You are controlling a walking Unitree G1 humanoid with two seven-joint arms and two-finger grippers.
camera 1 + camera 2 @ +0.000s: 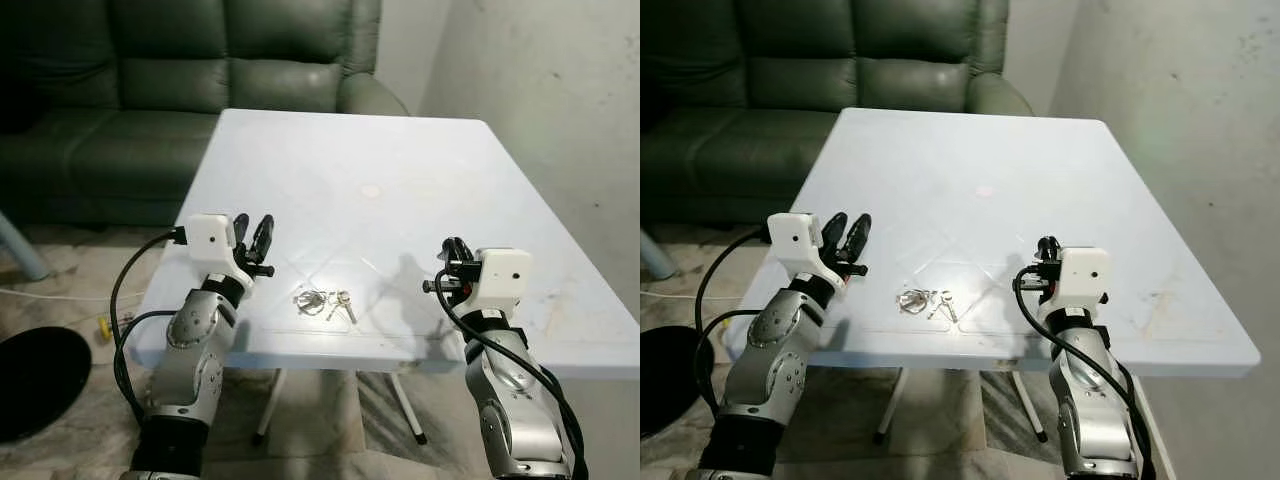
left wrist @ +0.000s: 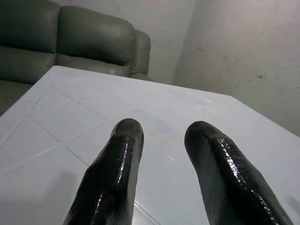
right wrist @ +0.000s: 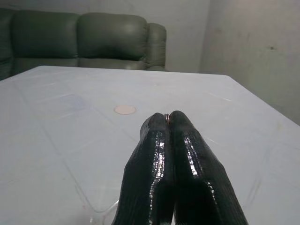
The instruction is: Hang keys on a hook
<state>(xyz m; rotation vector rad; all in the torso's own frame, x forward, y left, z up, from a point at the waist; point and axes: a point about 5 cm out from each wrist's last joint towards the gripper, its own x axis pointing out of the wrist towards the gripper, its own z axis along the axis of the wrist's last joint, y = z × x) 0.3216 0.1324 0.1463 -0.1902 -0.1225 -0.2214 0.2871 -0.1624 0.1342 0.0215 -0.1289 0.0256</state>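
Small bunch of silver metal keys on a ring (image 1: pixel 322 301), lying ungrasped near white plastic worktop (image 1: pixel 400 170) front edge, between spread left claw (image 1: pixel 252 240) and pressed-together right claw (image 1: pixel 452 262), both hovering ready for pickup.

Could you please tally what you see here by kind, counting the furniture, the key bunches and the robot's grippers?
Tables: 1, white table
Sofas: 1, green sofa
Key bunches: 1, keys
Grippers: 2, left gripper, right gripper
Total: 5

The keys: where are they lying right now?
The keys lie flat on the white table near its front edge, roughly midway between the left tool and the right tool, touching neither.
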